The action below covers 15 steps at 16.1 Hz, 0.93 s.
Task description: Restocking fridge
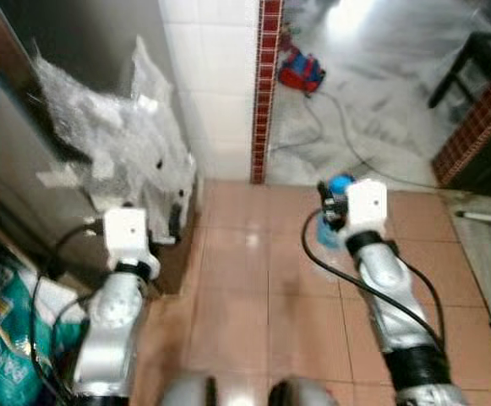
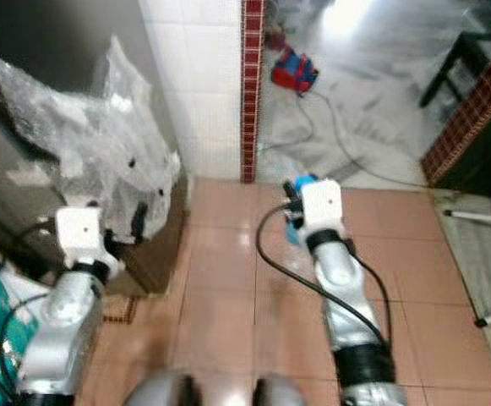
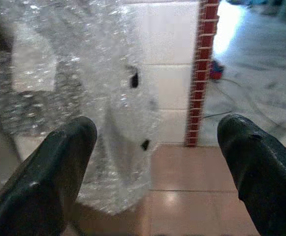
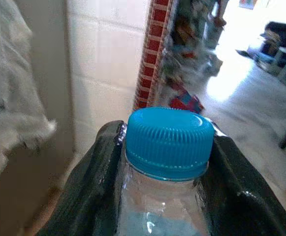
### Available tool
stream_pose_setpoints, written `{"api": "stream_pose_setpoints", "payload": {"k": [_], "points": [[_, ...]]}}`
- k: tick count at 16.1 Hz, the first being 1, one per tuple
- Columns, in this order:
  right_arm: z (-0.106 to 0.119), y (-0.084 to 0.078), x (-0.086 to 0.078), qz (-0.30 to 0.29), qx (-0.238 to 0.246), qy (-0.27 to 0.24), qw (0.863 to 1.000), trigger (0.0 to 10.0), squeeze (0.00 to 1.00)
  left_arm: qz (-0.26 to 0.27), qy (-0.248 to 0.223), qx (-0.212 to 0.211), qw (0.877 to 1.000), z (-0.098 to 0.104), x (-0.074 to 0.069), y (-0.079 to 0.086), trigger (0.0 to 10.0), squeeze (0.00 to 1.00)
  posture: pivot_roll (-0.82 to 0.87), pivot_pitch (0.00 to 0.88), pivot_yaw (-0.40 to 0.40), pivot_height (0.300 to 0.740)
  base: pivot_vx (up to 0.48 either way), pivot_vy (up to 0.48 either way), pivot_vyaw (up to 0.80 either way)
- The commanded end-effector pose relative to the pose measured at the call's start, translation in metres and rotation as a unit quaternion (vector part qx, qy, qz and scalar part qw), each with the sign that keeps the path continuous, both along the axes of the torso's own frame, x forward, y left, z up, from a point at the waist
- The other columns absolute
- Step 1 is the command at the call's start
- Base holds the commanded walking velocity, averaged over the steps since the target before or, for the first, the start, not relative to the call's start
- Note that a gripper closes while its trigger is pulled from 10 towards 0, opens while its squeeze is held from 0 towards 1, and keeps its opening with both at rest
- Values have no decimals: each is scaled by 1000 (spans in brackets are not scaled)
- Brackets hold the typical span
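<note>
Now my right gripper [image 4: 165,162] has its fingers [image 4: 91,182] clamped on the neck of a bottle [image 4: 168,147] with a blue cap, held above the tiled floor [image 1: 253,288]. My left gripper [image 3: 157,162] has fingers apart, near the bubble wrap [image 1: 127,144].

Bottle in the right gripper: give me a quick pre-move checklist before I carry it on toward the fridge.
1. Grip on the bottle: ok, the right gripper has a finger on each side of the neck under the blue cap.
2. Cap on: ok.
3. Left gripper free: ok, fingers apart, nothing between them.
4. Clearance on the left: not ok, bubble wrap hangs just ahead of the left gripper.
5. Floor ahead: not ok, a cable trails across it beyond the red tile strip.
6. Fridge door state: cannot tell.
</note>
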State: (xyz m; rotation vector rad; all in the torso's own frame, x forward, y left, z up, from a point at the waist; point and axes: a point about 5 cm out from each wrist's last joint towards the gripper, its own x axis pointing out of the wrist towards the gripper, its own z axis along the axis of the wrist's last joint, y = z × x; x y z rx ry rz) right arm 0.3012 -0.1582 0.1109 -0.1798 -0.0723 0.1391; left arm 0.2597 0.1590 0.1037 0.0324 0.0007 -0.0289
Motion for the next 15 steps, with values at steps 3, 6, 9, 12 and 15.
{"api": "stream_pose_setpoints", "payload": {"k": [3,6,9,12,15], "points": [[11,9,3,22,-8,-26,999,10000,0,19,-19,11,1000,6,-2,12,10000,0,65,69,-10,740,0,0,0],[8,11,2,32,-16,-22,999,10000,0,19,-33,15,999,8,-1,9,10000,0,58,74,-13,740,0,0,413],[9,10,1,33,-20,-23,999,10000,0,8,-35,10,999,9,0,5,10000,0,53,77,-13,740,0,0,685],[12,12,1,44,-22,-29,998,10000,0,10,-38,10,999,9,-1,4,10000,0,52,80,-16,740,0,0,573],[12,10,2,37,-27,-29,999,10000,0,3,-39,5,999,9,-1,2,10000,0,52,82,-20,740,0,0,517]]}}
